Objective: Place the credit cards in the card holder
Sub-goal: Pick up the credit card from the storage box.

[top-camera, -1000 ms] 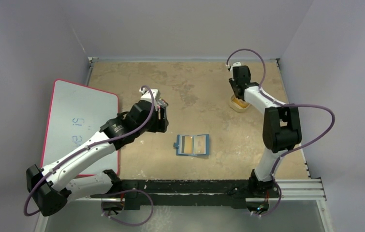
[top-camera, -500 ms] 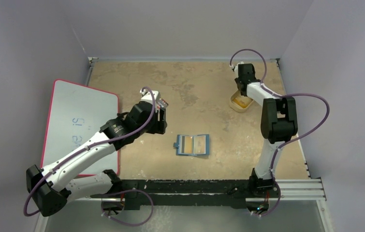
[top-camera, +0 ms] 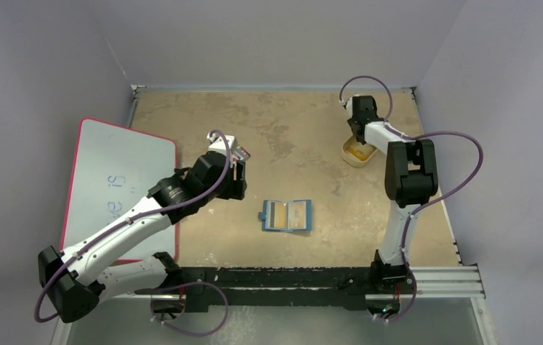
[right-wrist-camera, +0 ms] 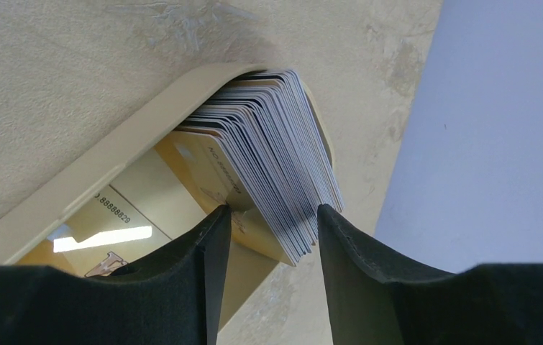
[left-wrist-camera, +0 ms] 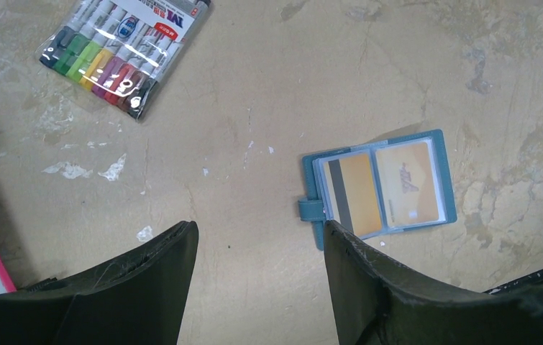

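Straddling the lower edge of a fanned stack of credit cards [right-wrist-camera: 268,151], the right claw [right-wrist-camera: 272,215] is seen with its two dark fingers parted to about the width of that stack. One finger is set beside each outer face, but whether the cards are actually pinched cannot be told. The stack is stood on edge and leaned against one end of a shallow tan tray [right-wrist-camera: 88,172], and more orange cards are seen lying flat on the tray's floor beside it. The tray is set on the counter [left-wrist-camera: 254,108] toward its far right corner, close to the wall.

The left claw [left-wrist-camera: 259,230] is held wide above the counter, with nothing between its fingers and nothing touched. Just beyond one of its fingers the card holder [left-wrist-camera: 311,208] is laid open and flat near the middle of the counter, well apart from the tray. Two orange cards [left-wrist-camera: 354,194] are tucked into its clear pockets, one showing a dark stripe. A pack of coloured markers [left-wrist-camera: 121,47] is laid on the counter farther off, and a pink-edged whiteboard [top-camera: 121,180] is laid over the counter's left edge.
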Controlling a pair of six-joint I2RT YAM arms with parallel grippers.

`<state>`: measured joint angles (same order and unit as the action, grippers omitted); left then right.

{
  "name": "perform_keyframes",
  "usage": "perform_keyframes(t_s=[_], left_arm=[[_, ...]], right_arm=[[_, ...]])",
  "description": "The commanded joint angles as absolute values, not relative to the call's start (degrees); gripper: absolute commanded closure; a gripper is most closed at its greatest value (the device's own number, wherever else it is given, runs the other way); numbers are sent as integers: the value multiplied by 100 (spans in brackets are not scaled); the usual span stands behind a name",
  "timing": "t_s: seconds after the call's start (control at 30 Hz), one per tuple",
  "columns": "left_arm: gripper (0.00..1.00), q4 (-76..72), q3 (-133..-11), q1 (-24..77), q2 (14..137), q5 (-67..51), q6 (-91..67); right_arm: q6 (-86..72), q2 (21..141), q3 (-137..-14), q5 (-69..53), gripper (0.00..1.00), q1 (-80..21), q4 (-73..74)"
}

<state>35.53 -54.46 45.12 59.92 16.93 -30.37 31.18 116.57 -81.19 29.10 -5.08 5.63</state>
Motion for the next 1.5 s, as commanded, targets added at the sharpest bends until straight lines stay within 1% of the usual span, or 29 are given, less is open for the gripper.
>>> perform_keyframes(t_s=[0.0, 0.47, 0.77, 0.9, 1.0, 1.2, 1.3, 1.47], left_arm=[[36, 3482, -5447, 4493, 5888, 1883, -2956], [36, 3515, -5464, 4500, 5916, 1934, -2970], [36, 3503, -5451, 4492, 5925, 1943, -2986], [36, 3503, -5449, 4496, 5932, 1942, -2989], [36, 3498, -5450, 4492, 5926, 1950, -2996], [36, 3512, -5441, 4491, 5911, 2103, -3006], [36, 3505, -5439, 4491, 5908, 2092, -3048], [36, 3442, -5437, 4491, 5818, 1983, -3246]], right_arm=[[3221, 11640, -8411, 3146, 50, -475, 387], [3210, 11581, -8473, 3402, 58, -457, 306], [3167, 11515, -8553, 3401, 69, -457, 399], [3014, 11529, -8643, 3431, 76, -457, 626], [2968, 11485, -8677, 3437, 79, -457, 771], [2608, 11458, -8977, 3122, 93, -498, 1506], [2221, 11348, -9093, 2574, 100, -529, 1953], [1710, 10898, -8945, 1873, 100, -608, 2412]])
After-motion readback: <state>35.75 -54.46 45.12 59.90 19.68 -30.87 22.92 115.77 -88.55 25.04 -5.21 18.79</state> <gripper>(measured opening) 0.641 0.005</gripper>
